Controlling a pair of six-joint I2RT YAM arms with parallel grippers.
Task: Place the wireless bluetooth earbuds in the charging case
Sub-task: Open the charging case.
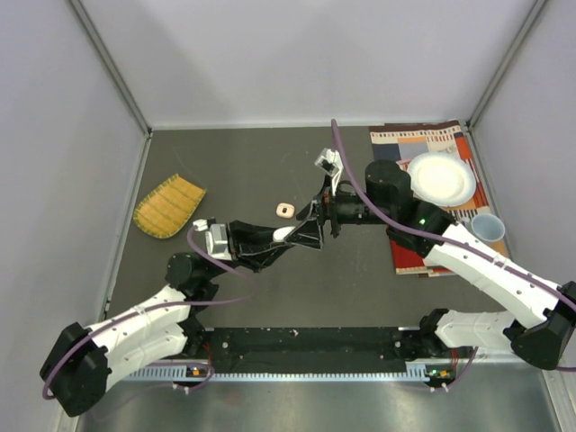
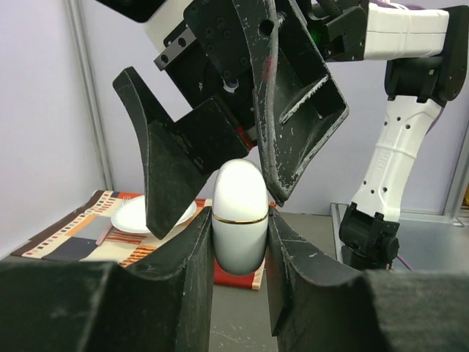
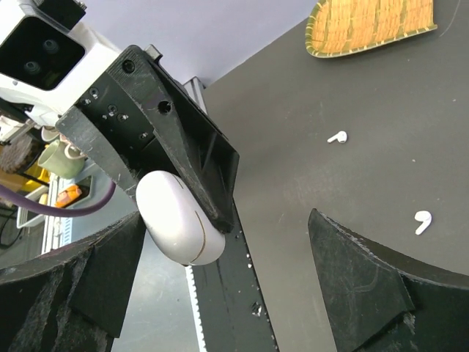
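- Left gripper (image 2: 240, 229) is clamped on the white charging case (image 2: 238, 187). Its lower end is buried between the fingers.
- Right gripper (image 3: 226, 217) has its jaws spread wide, one either side of the case.
- On the dark table (image 3: 381, 88) I see a white earbud (image 3: 337, 137) and, well apart from it, a second earbud (image 3: 423, 221). Overhead I can't pick either out.
- Pale walls all round. There's a woven tray (image 1: 168, 207) on the left and a patterned cloth (image 1: 405, 144) with a plate (image 1: 441, 178) on the right.
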